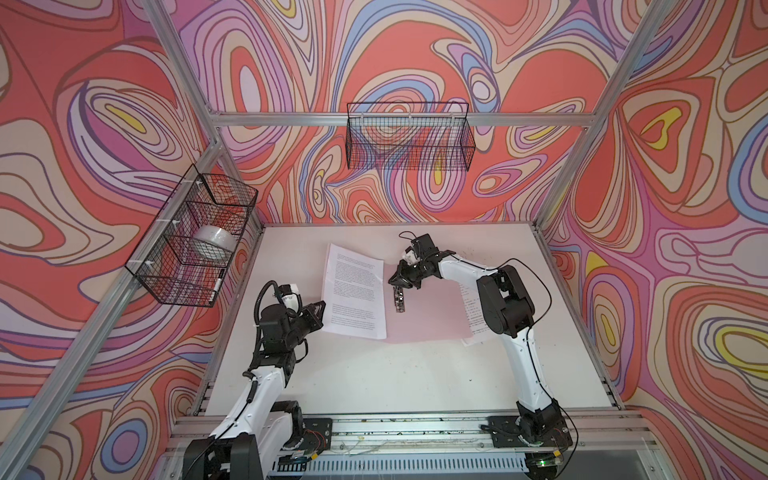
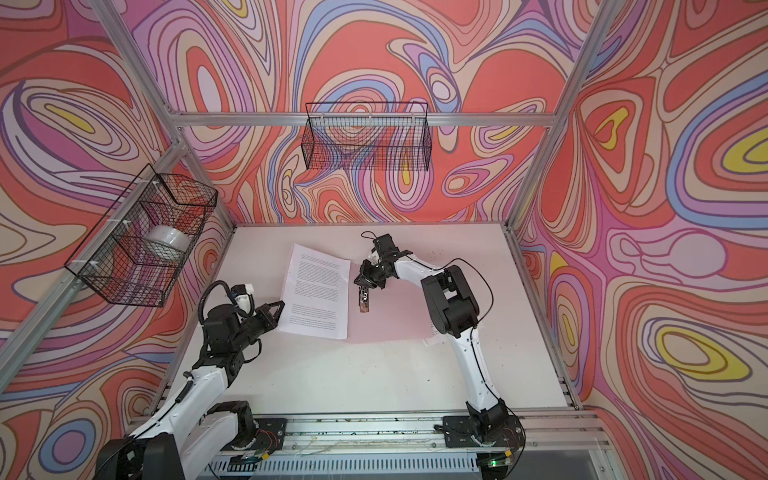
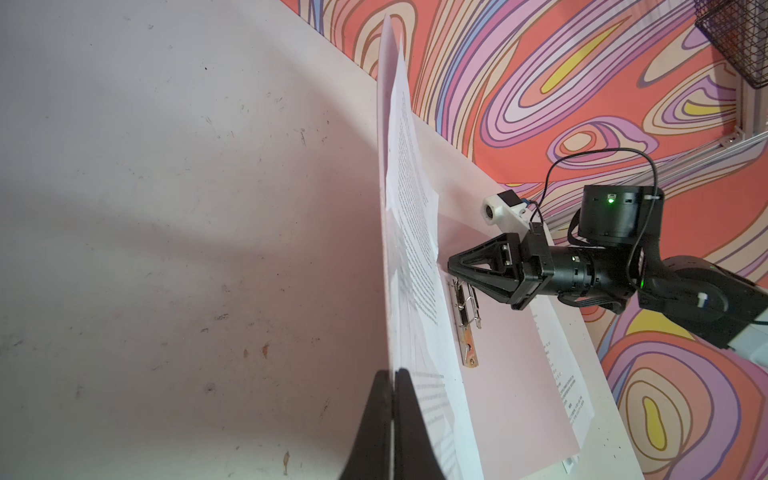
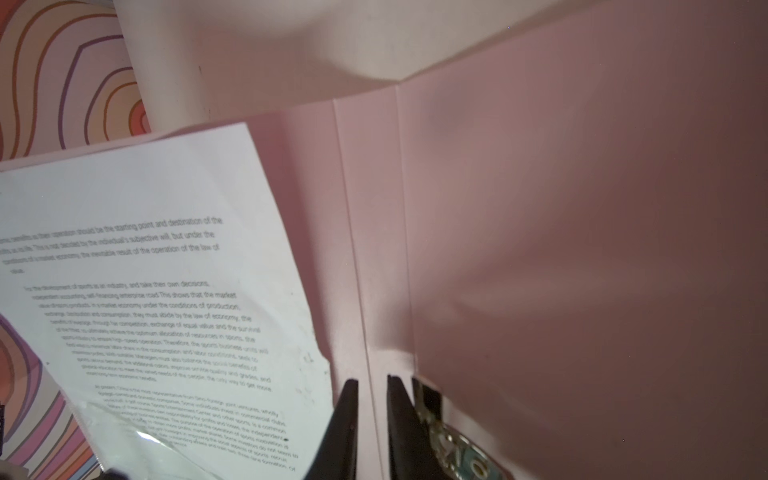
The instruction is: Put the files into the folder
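Files (image 1: 355, 291) run lengthwise toward back wall (image 1: 291, 187); left fingers (image 3: 409, 415) pinch them, right fingers (image 4: 345, 415) slightly apart.

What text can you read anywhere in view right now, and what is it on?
"should be the starting point and destination of the": printed sheet, right wrist view.
"result of the operation of the law of": same sheet.
"they must abide by the law of economy, the": same sheet.
Its other lines: mostly too blurred.
Second sheet at the folder edge: too small to read.
On folder and clip: none visible.
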{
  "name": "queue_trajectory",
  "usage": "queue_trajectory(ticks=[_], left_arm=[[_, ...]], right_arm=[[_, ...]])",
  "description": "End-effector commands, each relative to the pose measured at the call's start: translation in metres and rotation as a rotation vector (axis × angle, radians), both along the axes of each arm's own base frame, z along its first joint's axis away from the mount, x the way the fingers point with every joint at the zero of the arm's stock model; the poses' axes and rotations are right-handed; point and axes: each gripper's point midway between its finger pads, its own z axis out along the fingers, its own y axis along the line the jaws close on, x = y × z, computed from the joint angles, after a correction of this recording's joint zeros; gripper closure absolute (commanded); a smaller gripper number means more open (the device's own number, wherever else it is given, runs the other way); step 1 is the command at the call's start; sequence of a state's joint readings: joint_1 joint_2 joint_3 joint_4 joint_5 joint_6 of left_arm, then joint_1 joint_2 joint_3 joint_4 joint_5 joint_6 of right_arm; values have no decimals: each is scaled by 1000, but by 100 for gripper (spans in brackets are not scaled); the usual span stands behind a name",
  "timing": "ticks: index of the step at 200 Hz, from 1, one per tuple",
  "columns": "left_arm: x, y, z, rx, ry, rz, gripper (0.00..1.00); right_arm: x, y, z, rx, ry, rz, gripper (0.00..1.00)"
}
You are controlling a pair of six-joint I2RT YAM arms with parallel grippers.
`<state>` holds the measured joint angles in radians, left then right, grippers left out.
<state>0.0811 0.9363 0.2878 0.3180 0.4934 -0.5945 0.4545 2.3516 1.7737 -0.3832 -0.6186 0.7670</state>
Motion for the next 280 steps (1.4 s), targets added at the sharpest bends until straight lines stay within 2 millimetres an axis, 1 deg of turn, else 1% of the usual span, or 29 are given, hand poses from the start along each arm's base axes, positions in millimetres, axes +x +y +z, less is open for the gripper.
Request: queue_trajectory(ticks=[1, 17, 28, 35, 50, 68, 72, 82, 83, 91, 96, 104, 109, 120, 128, 136, 137, 139, 147, 161, 170, 200, 229, 237, 239, 242, 280], left_arm=[[0, 2, 1, 22, -14, -3, 100], [0, 1, 3, 18, -16, -7, 100], [0, 3, 4, 27, -14, 4, 100], [-1, 5, 6, 35, -20, 15, 100], [-1, 13, 11, 54, -31, 61, 100], [2, 27, 21, 92, -44, 138, 100], [2, 29, 24, 99, -46, 149, 94], [6, 34, 32, 110, -48, 173, 61], [6, 34, 33, 110, -49, 176, 59], [8, 39, 38, 115, -41, 201, 36], [9, 42, 41, 115, -32, 224, 20], [9, 47, 45, 113, -18, 256, 4], [10, 49, 50, 112, -19, 270, 0], [9, 53, 60, 104, -27, 297, 0], [7, 55, 69, 100, -37, 314, 0], [4, 55, 70, 100, -35, 314, 0], [5, 55, 80, 98, -54, 314, 0], [5, 55, 88, 98, -71, 313, 0], [4, 53, 99, 90, -90, 306, 0], [1, 49, 110, 74, -118, 290, 0], [0, 46, 114, 61, -131, 277, 0], [0, 35, 115, 30, -133, 221, 0], [1, 20, 101, -15, -117, 156, 0], [1, 16, 102, -24, -120, 148, 0], [0, 16, 89, -23, -93, 147, 0], [-1, 14, 84, -25, -83, 142, 0], [-1, -7, 66, -47, -51, 80, 0]], right_arm=[[12, -2, 31, 52, -38, -15, 84], [15, -16, 50, 68, -57, -33, 83], [13, -33, 61, 68, -71, -52, 83], [10, -46, 63, 53, -75, -67, 81], [-4, -76, 63, -7, -91, -71, 75], [-28, -108, 55, -116, -96, -56, 66], [-33, -115, 53, -153, -101, -55, 64], [-43, -130, 54, -236, -128, -61, 58], [-44, -132, 54, -242, -128, -62, 58], [-50, -143, 57, -297, -153, -77, 53], [-53, -151, 58, -336, -166, -88, 52], [-56, -164, 60, -403, -184, -103, 52], [-57, -172, 60, -448, -195, -110, 52], [-59, -192, 57, -554, -209, -132, 52], [-59, -202, 51, -615, -213, -140, 52], [-60, -211, 45, -666, -216, -150, 52], [-60, -212, 45, -672, -216, -152, 52], [-60, -214, 43, -682, -215, -156, 52], [-61, -220, 40, -709, -218, -164, 52], [-62, -223, 35, -724, -215, -171, 52], [-62, -222, 29, -718, -207, -175, 52], [-63, -212, 17, -651, -199, -184, 53], [-61, -190, 12, -539, -189, -160, 55], [-62, -183, 10, -527, -185, -140, 56], [-61, -181, 10, -528, -184, -136, 56], [-61, -179, 9, -531, -185, -129, 56], [-63, -141, 5, -544, -204, -40, 58]])
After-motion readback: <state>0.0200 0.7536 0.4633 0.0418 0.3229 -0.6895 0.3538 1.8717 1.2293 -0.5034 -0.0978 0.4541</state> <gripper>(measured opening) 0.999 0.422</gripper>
